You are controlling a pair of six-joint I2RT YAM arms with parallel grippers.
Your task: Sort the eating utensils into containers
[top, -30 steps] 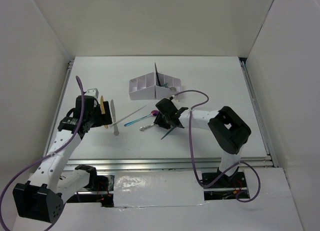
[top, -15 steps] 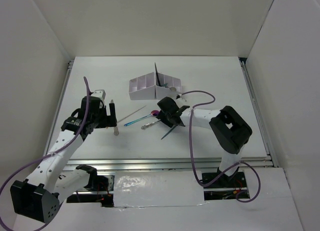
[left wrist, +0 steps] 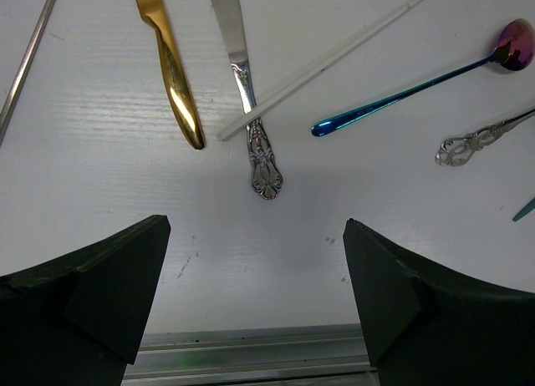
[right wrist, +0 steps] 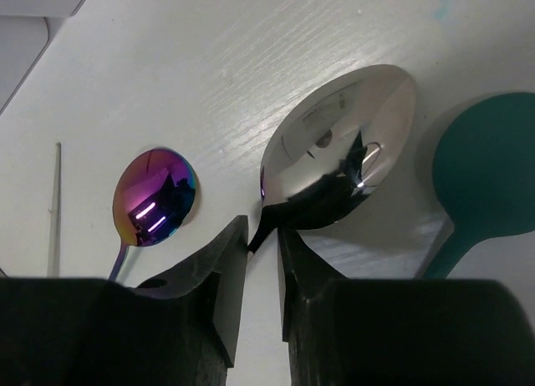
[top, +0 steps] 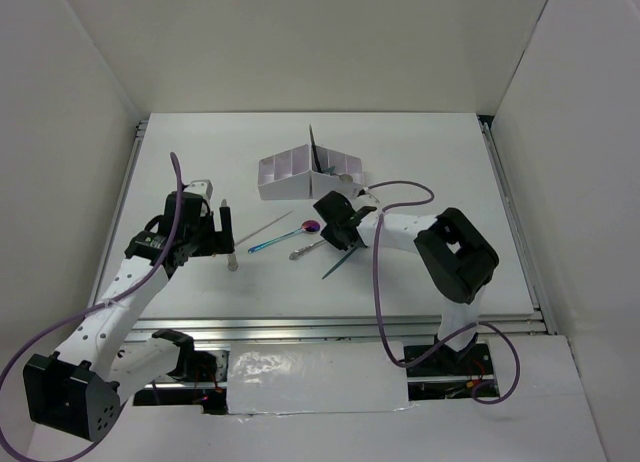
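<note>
— Where do your two end effectors stand right now?

— Your left end effector [left wrist: 255, 277] hangs over the bench [left wrist: 100, 169] with its fingers [left wrist: 92, 294] spread wide and nothing between them. Just beyond it you have the gold-handled piece [left wrist: 177, 85] and the silver knife [left wrist: 263, 160] lying side by side. A white stick [left wrist: 326, 60] is laid across the knife, and a thin silver stick [left wrist: 29, 56] lies off to the left.

— And your right one?

— Your right end effector [right wrist: 263, 261] is drawn narrow, its fingers closing around the neck of the silver spoon [right wrist: 343, 144]. That spoon's bowl sits between the bowl of the iridescent spoon [right wrist: 155, 194] and the bowl of the teal spoon [right wrist: 489, 169], close to both.

— Where is your container?

— The organizer box [top: 290, 187] stands on the bench just past your right end effector, toward the far side. A black knife [top: 313, 147] stands up out of it. You cannot tell from above which compartment holds it.
</note>
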